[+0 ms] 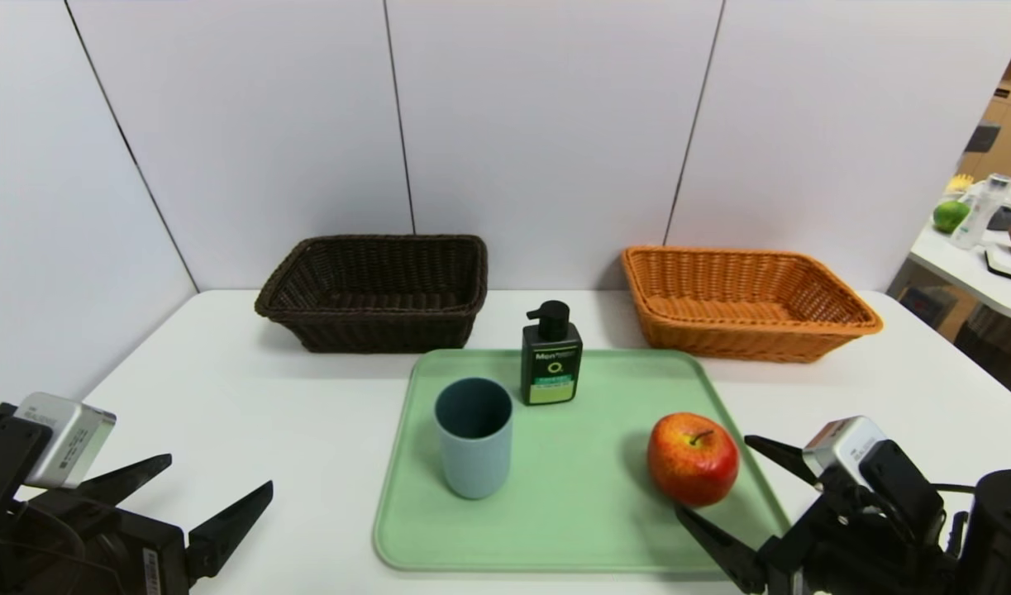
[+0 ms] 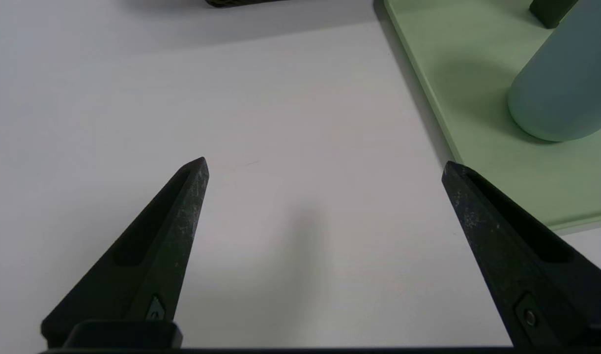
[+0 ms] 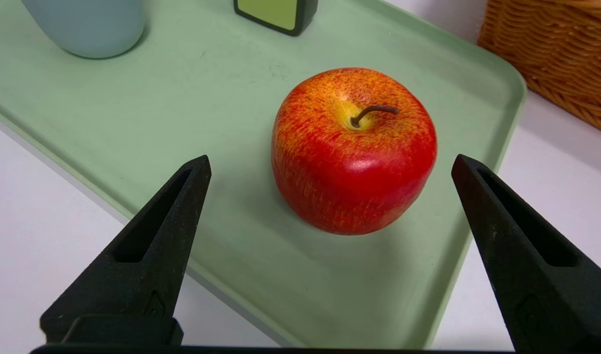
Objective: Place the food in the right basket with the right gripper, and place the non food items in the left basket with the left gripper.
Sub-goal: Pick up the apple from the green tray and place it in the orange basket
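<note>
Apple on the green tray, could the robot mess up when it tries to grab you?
Maybe. The apple is round and smooth, and the right end effector is open with pointed tips on either side, so it might slip or roll across the tray. The tips hang low over the tray's rim and could bump it. The cup and pump bottle stand nearby, so a shoved tray might wobble them.

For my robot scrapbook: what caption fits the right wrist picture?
Open right gripper lined up on the red apple sitting on the green tray.
</note>
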You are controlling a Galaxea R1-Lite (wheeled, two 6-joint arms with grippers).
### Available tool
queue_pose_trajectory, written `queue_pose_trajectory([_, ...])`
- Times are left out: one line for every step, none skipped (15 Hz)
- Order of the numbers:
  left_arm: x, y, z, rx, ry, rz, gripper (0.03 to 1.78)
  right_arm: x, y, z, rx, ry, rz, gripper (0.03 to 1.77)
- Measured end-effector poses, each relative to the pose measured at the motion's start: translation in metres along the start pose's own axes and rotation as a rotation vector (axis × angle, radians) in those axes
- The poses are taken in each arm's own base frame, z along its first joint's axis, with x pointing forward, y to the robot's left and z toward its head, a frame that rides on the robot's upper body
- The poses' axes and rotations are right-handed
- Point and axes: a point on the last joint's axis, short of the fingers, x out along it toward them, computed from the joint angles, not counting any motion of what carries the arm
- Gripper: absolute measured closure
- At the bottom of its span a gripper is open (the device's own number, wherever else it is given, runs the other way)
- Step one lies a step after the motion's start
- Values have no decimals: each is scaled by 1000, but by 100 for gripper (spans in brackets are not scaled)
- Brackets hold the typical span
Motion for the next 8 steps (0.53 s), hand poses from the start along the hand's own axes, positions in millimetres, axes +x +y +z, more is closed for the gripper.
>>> queue_pose_trajectory([0, 0, 0, 0, 1, 0, 12, 4, 0, -1, 0, 4, -1, 11])
queue_pose_trajectory([0, 0, 0, 0, 1, 0, 12, 7, 0, -3, -1, 8, -3, 11])
queue_pose_trajectory([0, 0, -1, 1, 2, -1, 12, 11, 0, -4, -4, 11, -6, 11])
queue_pose_trajectory([0, 0, -1, 1, 3, 0, 12, 15, -1, -7, -3, 17, -10, 11])
queue_pose_trajectory([0, 0, -1, 1, 2, -1, 12, 19, -1, -9, -2, 25, -16, 11])
queue_pose_trajectory([0, 0, -1, 0, 2, -1, 12, 22, -2, -10, -2, 23, -20, 11])
queue_pose_trajectory([0, 0, -1, 0, 4, 0, 12, 26, -2, -10, -1, 12, -22, 11])
queue_pose_trajectory([0, 0, -2, 0, 6, 0, 12, 28, -2, -11, -3, 11, -24, 11])
